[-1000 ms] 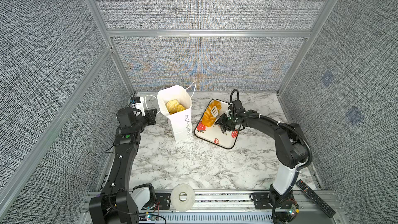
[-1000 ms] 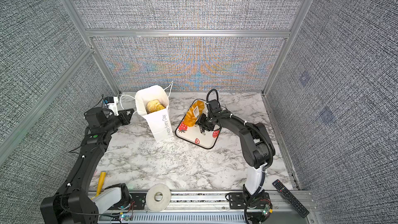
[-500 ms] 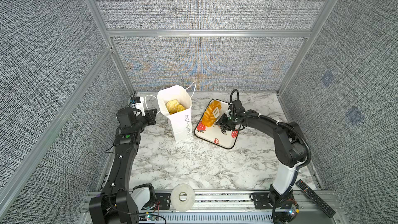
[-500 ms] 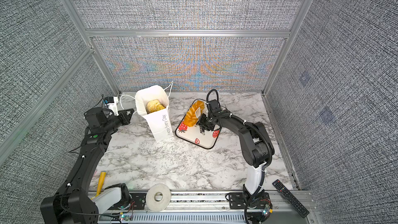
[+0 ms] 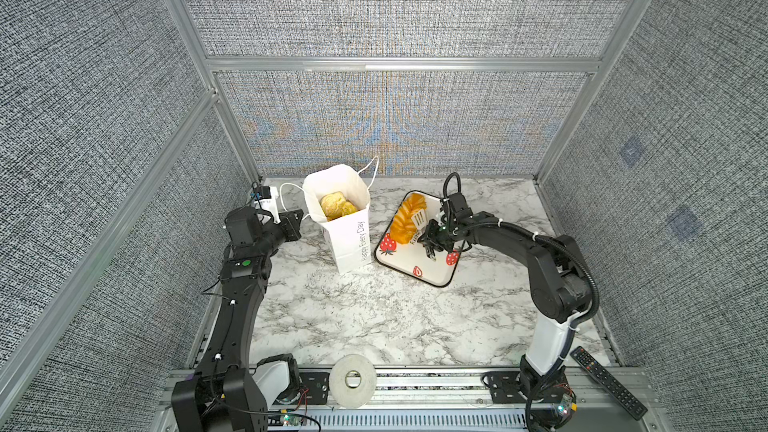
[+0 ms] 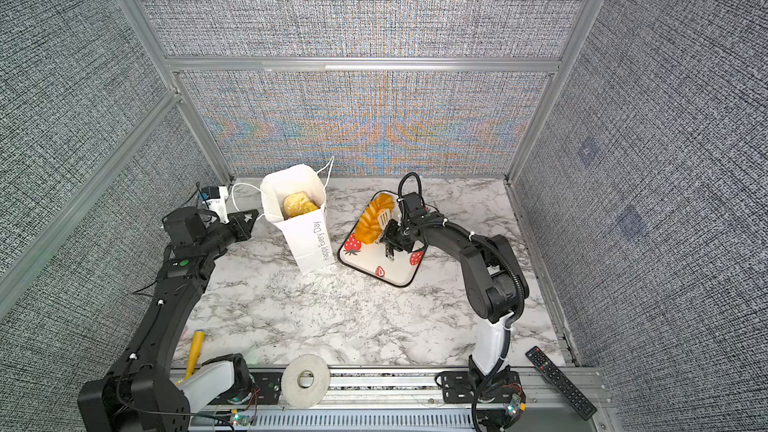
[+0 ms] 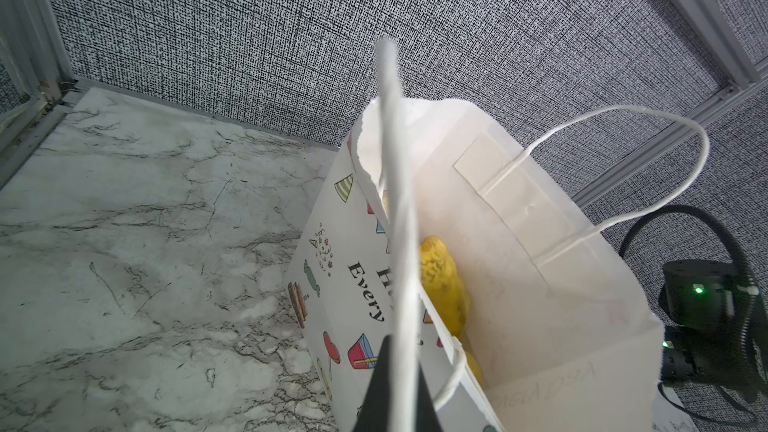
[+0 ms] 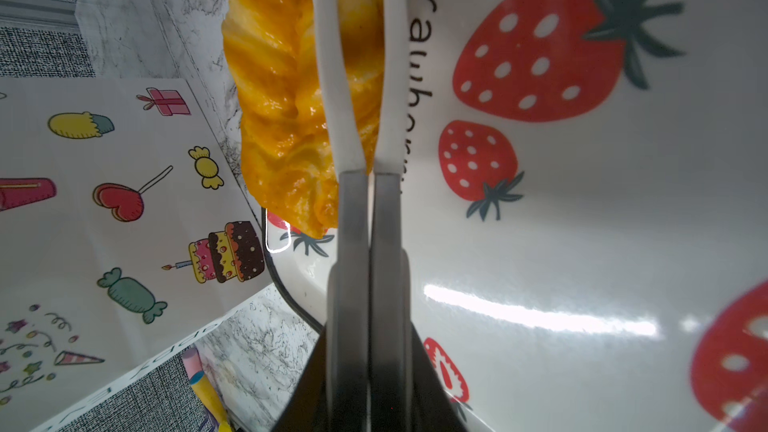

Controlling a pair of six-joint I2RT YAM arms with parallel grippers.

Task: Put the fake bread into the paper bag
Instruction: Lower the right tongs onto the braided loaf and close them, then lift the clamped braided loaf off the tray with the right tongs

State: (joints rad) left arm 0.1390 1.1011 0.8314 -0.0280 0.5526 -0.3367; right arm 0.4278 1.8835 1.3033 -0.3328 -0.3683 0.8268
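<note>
The white paper bag (image 5: 349, 238) (image 6: 311, 238) stands upright and open, with golden fake bread (image 5: 336, 204) (image 7: 440, 280) inside. My left gripper (image 5: 297, 222) (image 7: 397, 367) is shut on the bag's white cord handle (image 7: 395, 160), beside the bag's left rim. A long braided loaf (image 5: 405, 220) (image 8: 274, 76) lies on the strawberry tray (image 5: 432, 272) (image 8: 582, 243). My right gripper (image 5: 434, 238) (image 8: 370, 351) is shut on a pair of metal tongs (image 8: 353, 222). The tongs' white tips (image 8: 332, 76) pinch the loaf's edge.
The tray is close to the bag's right side. A tape roll (image 5: 353, 380) and a black remote (image 5: 606, 382) sit on the front rail. A yellow scoop handle (image 6: 195, 351) lies at front left. A small white device (image 5: 266, 197) stands in the back left corner.
The right gripper has squeezed the tongs shut, so their tips have closed onto the loaf. The left arm and the bag have not moved.
</note>
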